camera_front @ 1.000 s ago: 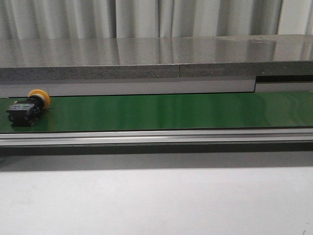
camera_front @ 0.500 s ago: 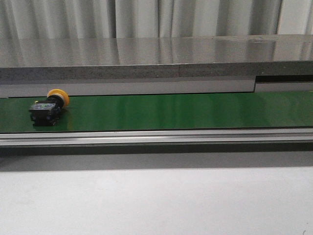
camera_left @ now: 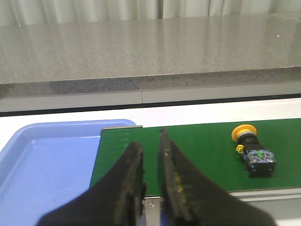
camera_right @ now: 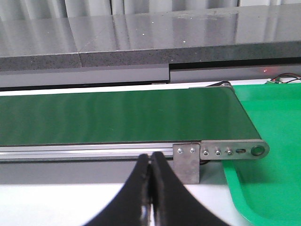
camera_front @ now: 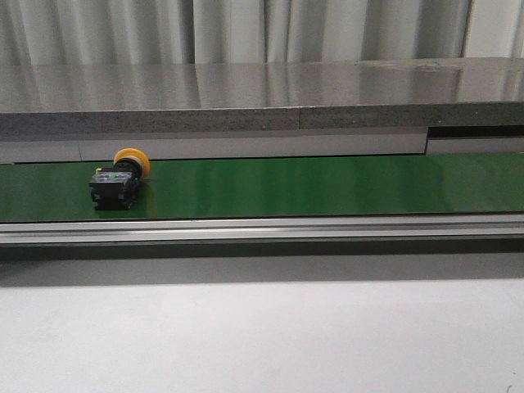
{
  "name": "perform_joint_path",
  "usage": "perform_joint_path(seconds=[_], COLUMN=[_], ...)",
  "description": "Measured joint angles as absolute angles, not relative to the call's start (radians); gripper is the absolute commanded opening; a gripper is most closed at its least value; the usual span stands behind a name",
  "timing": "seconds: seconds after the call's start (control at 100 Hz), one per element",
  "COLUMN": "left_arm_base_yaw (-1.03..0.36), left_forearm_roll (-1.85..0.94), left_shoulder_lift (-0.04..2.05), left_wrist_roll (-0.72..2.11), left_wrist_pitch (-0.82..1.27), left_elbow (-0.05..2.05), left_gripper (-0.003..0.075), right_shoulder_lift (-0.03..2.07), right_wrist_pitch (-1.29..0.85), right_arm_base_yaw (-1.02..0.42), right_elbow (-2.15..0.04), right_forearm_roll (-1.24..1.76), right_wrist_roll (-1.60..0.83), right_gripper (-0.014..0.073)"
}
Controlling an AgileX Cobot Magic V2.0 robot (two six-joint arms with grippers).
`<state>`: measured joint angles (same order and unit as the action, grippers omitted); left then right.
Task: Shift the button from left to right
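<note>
The button (camera_front: 117, 179), with a yellow mushroom cap and a blocky black body, lies on its side on the green conveyor belt (camera_front: 327, 187) near its left end. It also shows in the left wrist view (camera_left: 254, 151). My left gripper (camera_left: 149, 141) is slightly open and empty. It hangs over the belt's left end, well apart from the button. My right gripper (camera_right: 150, 156) is shut and empty, in front of the belt's right end. Neither gripper shows in the front view.
A blue tray (camera_left: 47, 165) sits at the belt's left end. A green tray (camera_right: 275, 136) sits at its right end. A grey stone ledge (camera_front: 262, 98) runs behind the belt, and an aluminium rail (camera_front: 262, 229) along its front.
The button has travelled to the right along the belt, from the far left edge to about a fifth of the way across the front view. No gripper touches it.
</note>
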<state>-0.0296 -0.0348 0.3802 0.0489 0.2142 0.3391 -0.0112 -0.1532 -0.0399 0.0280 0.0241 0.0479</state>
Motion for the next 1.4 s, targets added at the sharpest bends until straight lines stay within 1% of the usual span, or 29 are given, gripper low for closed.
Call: perform_joint_path(seconds=[0.34,0.6,0.72,0.83,1.07,1.25,1.4], left_arm_base_yaw=[-0.030,-0.030,-0.030,-0.030,-0.030,-0.030,-0.030], left_forearm_roll=[-0.035,-0.035,-0.035,-0.035,-0.035,-0.035,-0.035], left_shoulder_lift=[0.380,0.380,0.380,0.380,0.380,0.380,0.380], left_wrist_roll=[0.049,0.049,0.049,0.049,0.049,0.049,0.049], left_wrist_pitch=[0.214,0.217,0.217,0.217,0.217,0.217,0.217], left_elbow=[0.339,0.339,0.339,0.339,0.339,0.339,0.339], left_gripper=[-0.0020,-0.0020,-0.0020,-0.0020,-0.0020,-0.0020,-0.0020], right_shoulder_lift=[-0.011,-0.011,-0.011,0.006,0.199,0.409,0.612], right_wrist_pitch=[-0.138,-0.038,-0.045,-0.079,-0.192,-0.278,-0.426], right_arm_base_yaw=[-0.040,-0.040,-0.040,-0.040,-0.040,-0.040,-0.040], right_elbow=[0.028,0.028,-0.012,-0.092,-0.287,-0.445,-0.583], right_forearm_roll=[0.024,0.024,0.024,0.024,0.024,0.024,0.024], right_wrist_roll=[0.048,0.048,0.048,0.048,0.048,0.048,0.048], right_gripper=[-0.0067,-0.0067,-0.0067,-0.0067,-0.0067,-0.0067,-0.0067])
